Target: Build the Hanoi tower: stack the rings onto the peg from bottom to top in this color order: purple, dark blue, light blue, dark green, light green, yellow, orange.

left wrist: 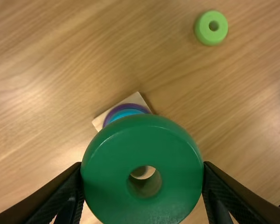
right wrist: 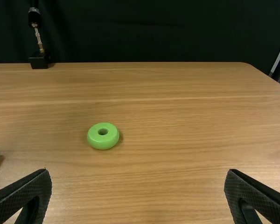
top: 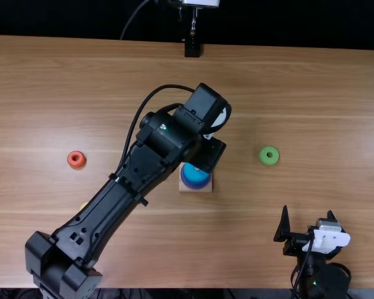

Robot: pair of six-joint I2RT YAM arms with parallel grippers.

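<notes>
My left gripper (top: 210,153) is over the wooden base (top: 206,190), on which a purple ring (top: 188,184) lies under a light blue ring (top: 196,174). I cannot make out a dark blue ring between them. In the left wrist view the left gripper (left wrist: 143,170) is shut on the dark green ring (left wrist: 102,161), with the base (left wrist: 135,99) below it. My right gripper (top: 308,213) stands open and holds nothing; the right wrist view shows the same gripper (right wrist: 137,175) with its fingers far apart. A light green ring (top: 269,156) lies right of the base.
Far left on the table (top: 37,124) lies an orange ring (top: 76,159). A sliver of a yellow ring (top: 83,205) peeks out beside the left arm, which stretches diagonally across to the base. A black stand (top: 192,48) is at the far edge.
</notes>
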